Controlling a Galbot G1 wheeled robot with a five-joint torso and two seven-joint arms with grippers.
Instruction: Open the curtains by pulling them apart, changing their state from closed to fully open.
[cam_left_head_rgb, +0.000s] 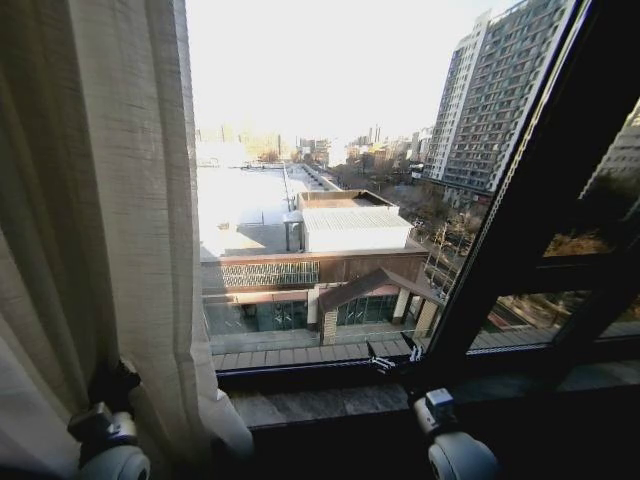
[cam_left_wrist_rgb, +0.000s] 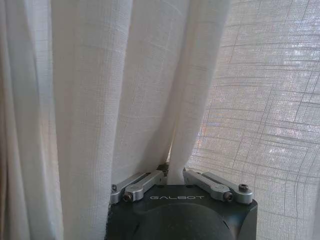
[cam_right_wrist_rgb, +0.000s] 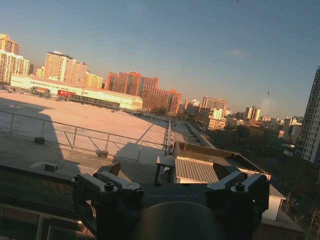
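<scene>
The fingers of the left gripper (cam_left_wrist_rgb: 175, 172) are clamped on a fold of the curtain (cam_left_wrist_rgb: 125, 100): in the left wrist view the pinched pleat rises straight out of the narrow gap between the silver linkage bars above the dark housing marked GALBOT. From the head view the left gripper (cam_left_head_rgb: 110, 385) sits low at the left, pressed into the gathered fabric, with its rounded white wrist below it.

The fingers of the right gripper (cam_right_wrist_rgb: 170, 180) stand apart and hold nothing; in the right wrist view the two dark jaws frame open air, with rooftops and sky beyond them. In the head view the right gripper (cam_left_head_rgb: 392, 358) reaches up from the lower middle to just above the window sill (cam_left_head_rgb: 320, 402), its tips near the bottom edge of the glass.

The curtain (cam_left_head_rgb: 100, 200) hangs bunched at the left side of the window, its long pleats drawn together and its free edge falling down to the sill beside the left gripper. Closer in, the weave is sheer, and light passes through a flatter stretch of cloth (cam_left_wrist_rgb: 270, 100) beside the gripped fold.

To the right of the curtain the glass is uncovered. A black window frame bar (cam_left_head_rgb: 520, 190) slants up the right side. Beyond the glass lie a low flat-roofed building (cam_left_head_rgb: 310, 240), a tall apartment block (cam_left_head_rgb: 495, 90) and a bright sky.
</scene>
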